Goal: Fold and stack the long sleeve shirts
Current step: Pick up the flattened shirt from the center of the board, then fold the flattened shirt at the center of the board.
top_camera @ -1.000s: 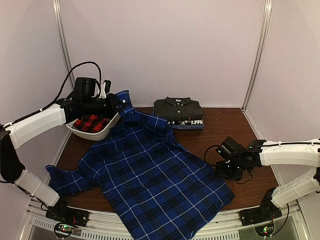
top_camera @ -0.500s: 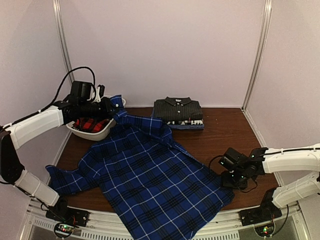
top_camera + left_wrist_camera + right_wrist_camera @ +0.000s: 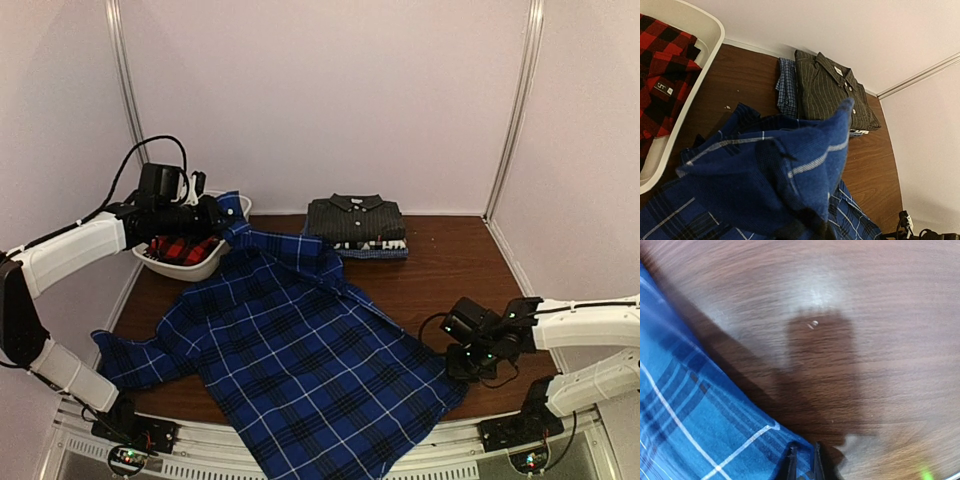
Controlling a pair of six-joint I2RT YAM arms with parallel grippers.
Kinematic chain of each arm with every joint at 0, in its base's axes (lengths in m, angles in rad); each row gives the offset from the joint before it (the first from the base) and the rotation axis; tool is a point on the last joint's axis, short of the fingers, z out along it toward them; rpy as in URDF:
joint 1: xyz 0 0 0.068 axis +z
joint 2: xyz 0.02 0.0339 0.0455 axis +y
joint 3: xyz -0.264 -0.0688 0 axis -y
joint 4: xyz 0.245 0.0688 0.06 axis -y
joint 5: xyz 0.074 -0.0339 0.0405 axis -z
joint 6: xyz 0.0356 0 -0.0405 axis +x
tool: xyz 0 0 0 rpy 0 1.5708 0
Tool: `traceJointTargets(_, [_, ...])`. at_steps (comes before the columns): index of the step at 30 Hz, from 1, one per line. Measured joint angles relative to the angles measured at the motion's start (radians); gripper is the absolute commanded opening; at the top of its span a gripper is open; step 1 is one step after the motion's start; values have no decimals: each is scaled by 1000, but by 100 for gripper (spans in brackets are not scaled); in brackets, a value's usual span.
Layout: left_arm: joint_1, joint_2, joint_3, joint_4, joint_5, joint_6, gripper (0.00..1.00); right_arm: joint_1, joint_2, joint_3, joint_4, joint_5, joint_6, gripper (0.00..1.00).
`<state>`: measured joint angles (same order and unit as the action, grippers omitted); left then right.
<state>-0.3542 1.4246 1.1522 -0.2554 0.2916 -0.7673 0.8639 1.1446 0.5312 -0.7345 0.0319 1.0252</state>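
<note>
The blue-and-black plaid shirt lies spread over the table's front half. My left gripper holds a sleeve end raised beside the tub; in the left wrist view the bunched cloth hides the fingers. My right gripper is low at the shirt's right hem corner. The right wrist view shows it shut on that corner of the cloth. A dark charcoal striped shirt sits folded at the back. A red-and-black plaid shirt lies in the tub.
The white plastic tub stands at the back left. A folded blue checked garment lies under the charcoal shirt. Bare brown table shows on the right, up to the booth walls.
My right gripper has come down and toward the shirt's right corner and closed on it. My left gripper has drawn the sleeve end slightly left.
</note>
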Motion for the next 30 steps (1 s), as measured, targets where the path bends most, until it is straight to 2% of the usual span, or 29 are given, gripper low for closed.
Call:
traceJointTargets(4, [0, 0, 0, 0, 8, 6, 0, 13, -21, 29, -33, 7, -9, 0])
traceJointTargets(9, [0, -2, 16, -10, 5, 16, 0, 84, -19, 157, -60, 28, -36, 0])
traceJointTargets(17, [0, -121, 0, -85, -63, 28, 0, 331, 160, 371, -61, 56, -83, 0])
traceJointTargets(23, [0, -289, -97, -168, -159, 32, 0, 492, 308, 396, -46, 29, -106, 0])
traceJointTargets(30, [1, -370, -201, -279, -262, 35, 0, 525, 322, 392, -24, -6, -127, 0])
